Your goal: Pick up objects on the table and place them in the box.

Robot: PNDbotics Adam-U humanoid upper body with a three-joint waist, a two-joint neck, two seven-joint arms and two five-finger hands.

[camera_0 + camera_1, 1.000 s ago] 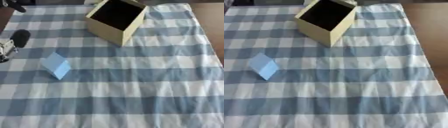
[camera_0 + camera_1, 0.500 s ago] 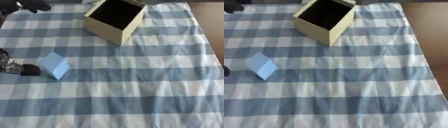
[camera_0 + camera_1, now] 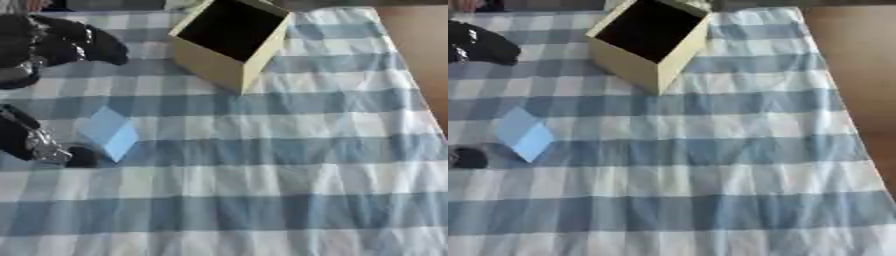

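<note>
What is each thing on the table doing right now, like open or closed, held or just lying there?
Box: open at the top, dark inside, nothing visible in it, standing askew on the cloth.
Blue block: lying on the cloth, not held.
Left hand: raised above the table near the blue block, not gripping it.
Checked cloth: spread flat over the table.
</note>
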